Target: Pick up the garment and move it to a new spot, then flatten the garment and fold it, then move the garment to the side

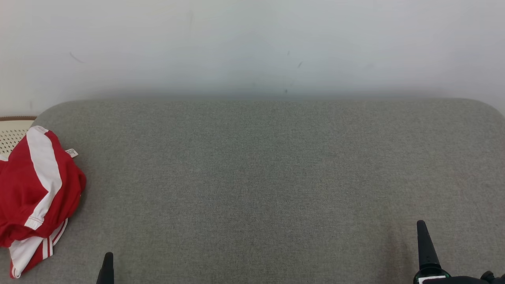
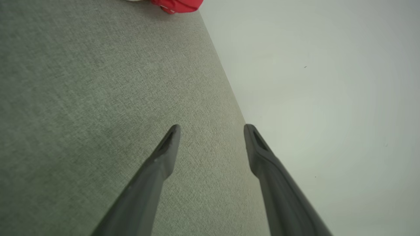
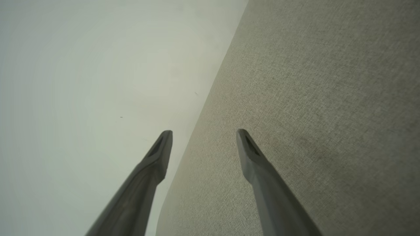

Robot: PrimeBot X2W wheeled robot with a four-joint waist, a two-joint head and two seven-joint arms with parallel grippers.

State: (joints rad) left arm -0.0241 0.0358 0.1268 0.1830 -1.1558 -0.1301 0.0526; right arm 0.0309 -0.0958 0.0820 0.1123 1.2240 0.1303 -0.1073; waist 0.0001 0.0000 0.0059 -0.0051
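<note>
Head view. Garment (image 1: 37, 197), red with white stripes, lies bunched at the far left of the grey fabric surface (image 1: 256, 177), its left part running out of frame. A small label (image 1: 72, 152) sticks out at its upper right. Behind it is a pale woven thing (image 1: 12, 134), which I cannot identify. One dark fingertip of the left gripper (image 1: 106, 270) shows at the bottom edge, near the garment but apart from it. One finger of the right gripper (image 1: 424, 244) shows at lower right, well apart from the garment.

Left wrist view. The left gripper (image 2: 211, 131) has its fingers spread wide with nothing between them, over bare fabric beside the pale wall (image 2: 328, 98). A red corner of the garment (image 2: 178, 5) sits at the top edge, well ahead of the tips.

Right wrist view. The right gripper (image 3: 204, 132) is likewise wide apart and empty, with fabric surface to one side and wall to the other.

Handling, my judgement. It looks light, soft and limp, with no stiffness, so it will sag and drape when lifted. The sporty cloth may be somewhat slick. The layers are heaped, so a shallow pinch may catch only one ply. The best hold seems to be the raised red fold on the side nearest the left gripper, or the striped hem at the lower edge. No step of the task looks done yet.
</note>
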